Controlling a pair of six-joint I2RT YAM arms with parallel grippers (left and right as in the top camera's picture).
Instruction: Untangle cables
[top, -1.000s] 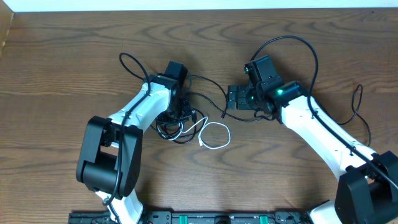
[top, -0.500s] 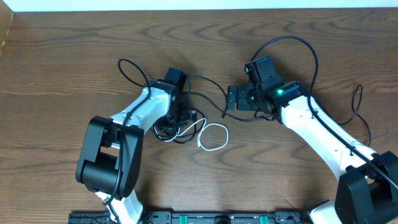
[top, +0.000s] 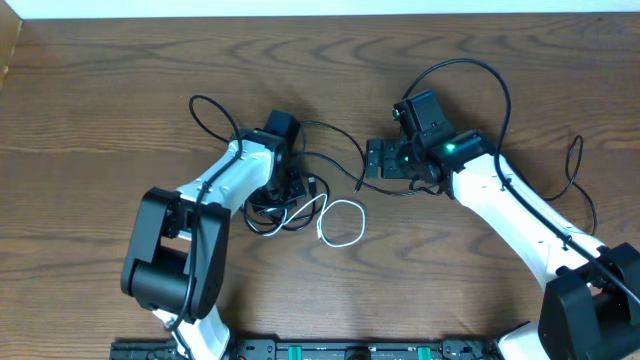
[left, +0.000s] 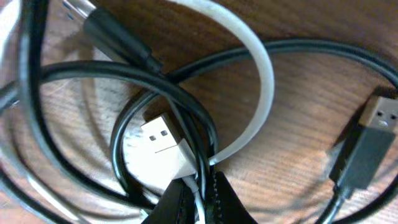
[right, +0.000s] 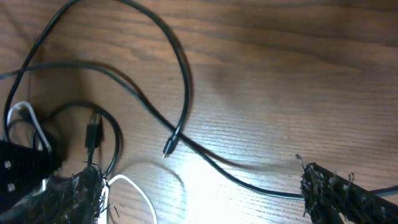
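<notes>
The wooden table (top: 100, 80) holds most of the cables near its middle. The left arm (top: 215, 185) reaches into the knot of black cables (top: 262, 210), which lies slightly toward the left edge. The right arm (top: 510, 205) waits right of the centre.

The white cable (top: 345, 220) loops out of the knot toward the near edge. The left gripper (left: 194, 202) looks clamped on the white cable just behind its USB plug (left: 163, 140), which sits inside a black loop. The right gripper (right: 199, 186) is spread wide, with a thin black cord running across between its fingers.

Judged from this, the plug should be drawn slowly back out through that black loop, kept low. The right gripper could pin the black cord so the knot does not drag along, and the nearby black plug (left: 367, 140) must not snag.
</notes>
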